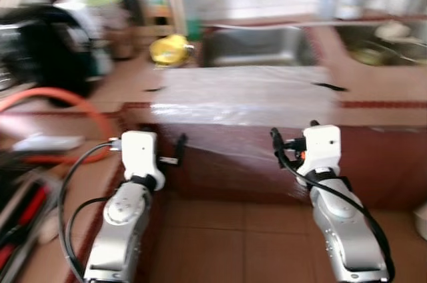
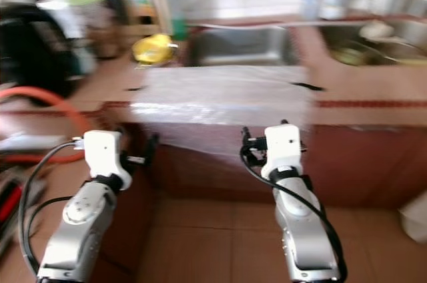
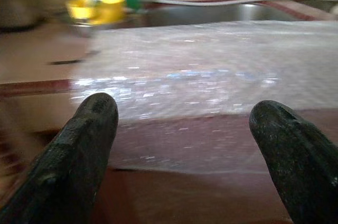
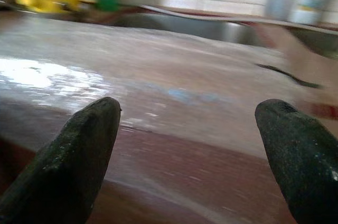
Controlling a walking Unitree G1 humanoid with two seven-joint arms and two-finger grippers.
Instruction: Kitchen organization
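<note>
Your left gripper has its two black fingers spread wide with nothing between them, and your right gripper is the same: fingers apart, empty. Both are held up in front of the counter's edge, short of it, pointing at the plastic sheet.

That sheet is the one thing lying straight ahead of you. It is spread flat on the brown counter, and its front edge hangs a little way down the counter's face. It looks like thin, clear, crinkled film, so expect it to be very light, limp and slippery; it will likely fold and slide rather than lift as one piece. The overhanging front edge is probably your best hold, one gripper towards each end, pinched rather than scooped.

Counting outward: one plastic sheet, two sink basins behind it, one in the middle and one to your right, and one yellow container beside the middle basin. On your left lies one orange hose. The head views are blurred, so smaller items on the shelves cannot be counted.
</note>
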